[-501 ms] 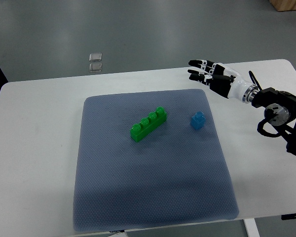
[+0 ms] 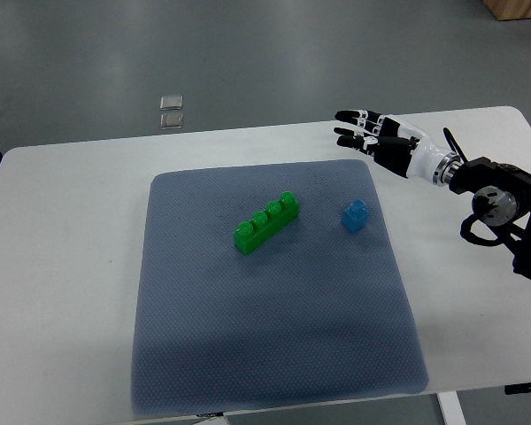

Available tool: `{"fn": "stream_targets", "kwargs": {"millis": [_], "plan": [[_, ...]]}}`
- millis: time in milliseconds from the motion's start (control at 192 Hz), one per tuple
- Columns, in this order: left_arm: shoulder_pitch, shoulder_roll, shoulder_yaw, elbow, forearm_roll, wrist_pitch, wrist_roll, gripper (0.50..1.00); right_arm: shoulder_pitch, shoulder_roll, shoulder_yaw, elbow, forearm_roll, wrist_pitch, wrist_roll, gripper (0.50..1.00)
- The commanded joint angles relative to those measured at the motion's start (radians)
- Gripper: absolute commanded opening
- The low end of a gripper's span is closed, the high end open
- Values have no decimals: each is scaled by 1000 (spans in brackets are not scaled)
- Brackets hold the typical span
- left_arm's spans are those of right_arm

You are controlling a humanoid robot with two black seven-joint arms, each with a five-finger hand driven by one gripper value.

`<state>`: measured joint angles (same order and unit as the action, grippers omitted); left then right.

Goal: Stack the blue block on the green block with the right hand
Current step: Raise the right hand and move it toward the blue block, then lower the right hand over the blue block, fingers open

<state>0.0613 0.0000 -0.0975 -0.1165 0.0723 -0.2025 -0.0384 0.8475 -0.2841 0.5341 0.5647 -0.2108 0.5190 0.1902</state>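
Right robot hand (image 2: pixel 372 135) hangs over the far right of the white surface (image 2: pixel 62 266), fingers spread and stretched flat, holding nothing; well apart from both blocks. Blue block (image 2: pixel 355 215) sits loose on the grey mat (image 2: pixel 274 336), nearer the camera than the hand. Green block (image 2: pixel 266 222), a four-stud bar lying slantwise, is to its left, not touching. Judged step: approach, no grasp made. Next: bring hand down over blue block and pinch its sides.
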Motion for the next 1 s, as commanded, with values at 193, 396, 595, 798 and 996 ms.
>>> {"fn": "stream_targets", "kwargs": {"millis": [193, 396, 595, 798, 996], "plan": [[0, 0, 1, 0, 0, 0, 0, 1000, 50, -26, -2, 6, -173, 13, 0, 936], [0, 0, 2, 0, 0, 0, 0, 1000, 97, -55, -6, 9, -208, 19, -2, 936], [0, 0, 2, 0, 0, 0, 0, 1000, 133, -78, -6, 15, -395, 39, 2, 936], [0, 0, 2, 0, 0, 0, 0, 1000, 179, -90, -6, 41, -608, 78, 5, 936], [0, 0, 2, 0, 0, 0, 0, 1000, 183, -191, -13, 205, -915, 76, 26, 936]]}}
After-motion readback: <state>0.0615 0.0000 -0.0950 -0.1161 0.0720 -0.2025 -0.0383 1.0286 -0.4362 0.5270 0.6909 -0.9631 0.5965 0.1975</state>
